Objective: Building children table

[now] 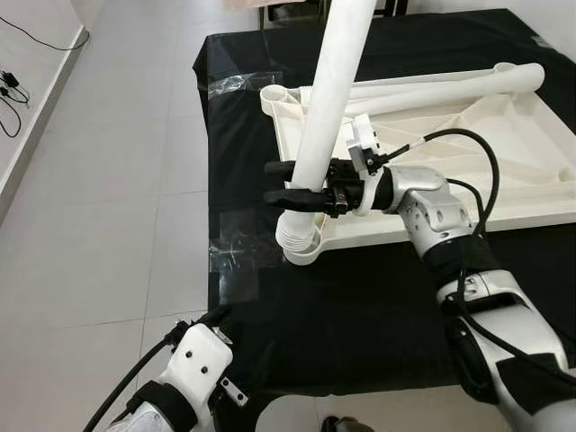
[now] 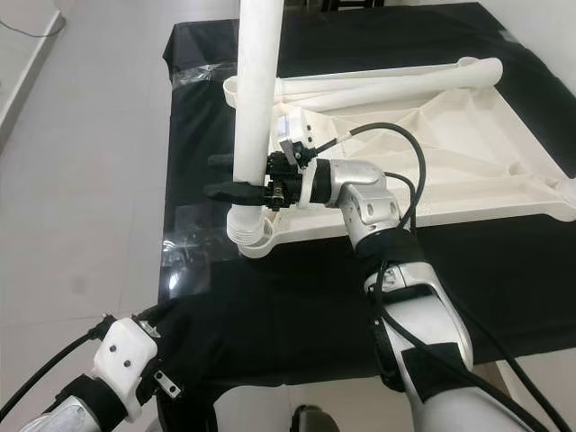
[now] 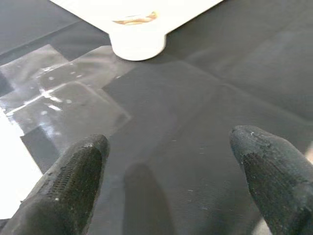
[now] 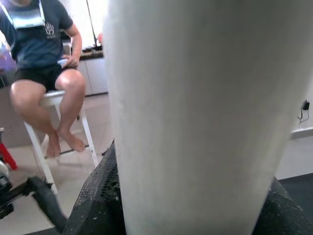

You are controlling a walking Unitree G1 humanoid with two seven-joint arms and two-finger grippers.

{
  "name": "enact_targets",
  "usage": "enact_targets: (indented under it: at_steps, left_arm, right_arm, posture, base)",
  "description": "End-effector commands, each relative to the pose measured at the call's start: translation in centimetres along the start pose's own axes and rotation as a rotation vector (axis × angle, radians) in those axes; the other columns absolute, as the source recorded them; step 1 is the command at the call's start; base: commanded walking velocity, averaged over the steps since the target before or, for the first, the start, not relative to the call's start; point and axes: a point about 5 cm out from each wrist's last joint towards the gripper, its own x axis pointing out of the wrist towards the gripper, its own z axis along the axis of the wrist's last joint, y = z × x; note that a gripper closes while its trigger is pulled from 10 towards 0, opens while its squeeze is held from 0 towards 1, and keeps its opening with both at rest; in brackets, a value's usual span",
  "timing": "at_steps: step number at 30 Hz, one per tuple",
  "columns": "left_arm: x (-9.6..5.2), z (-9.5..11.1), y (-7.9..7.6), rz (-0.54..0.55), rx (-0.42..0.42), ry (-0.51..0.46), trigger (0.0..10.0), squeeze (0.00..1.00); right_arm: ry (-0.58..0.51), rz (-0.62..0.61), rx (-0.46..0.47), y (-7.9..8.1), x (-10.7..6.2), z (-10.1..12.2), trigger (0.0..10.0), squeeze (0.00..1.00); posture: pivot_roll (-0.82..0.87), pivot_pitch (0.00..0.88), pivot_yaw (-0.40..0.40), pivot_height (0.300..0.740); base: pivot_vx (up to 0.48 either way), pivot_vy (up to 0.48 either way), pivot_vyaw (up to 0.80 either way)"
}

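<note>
A white child's tabletop (image 1: 504, 153) lies upside down on a black cloth. One white leg (image 1: 328, 99) is held upright over the near-left corner socket (image 1: 301, 238), leaning slightly. My right gripper (image 1: 274, 181) is shut on this leg just above the socket; the leg (image 4: 195, 112) sits between its black pads in the right wrist view. A second white leg (image 1: 432, 90) lies along the tabletop's far edge. My left gripper (image 3: 168, 161) hovers open and holding nothing over the cloth, near its front-left corner, facing the socket (image 3: 138, 41).
Clear tape patches (image 1: 236, 243) shine on the cloth's left edge. Grey tiled floor (image 1: 99, 207) lies to the left, with cables (image 1: 11, 90) by the wall. A person (image 4: 44, 58) sits on a white stool beyond the leg.
</note>
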Motion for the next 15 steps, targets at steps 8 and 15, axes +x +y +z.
enact_targets:
  at_steps: [8, 15]
  left_arm:
    - [-0.4, 0.1, -0.6, -0.017, -0.023, 0.018, 10.0, 0.00]
    - [-0.7, 0.2, -0.7, -0.023, -0.020, 0.023, 10.0, 0.00]
  right_arm:
    - [0.069, 0.091, 0.004, 0.6, -0.1, -0.8, 10.0, 0.00]
    - [0.200, 0.226, -0.046, 1.3, -0.2, -1.5, 10.0, 0.00]
  posture:
    - [0.07, 0.312, -0.025, 0.740]
    - [0.07, 0.309, -0.026, 0.740]
  base:
    - [0.000, 0.000, 0.00]
    - [0.000, 0.000, 0.00]
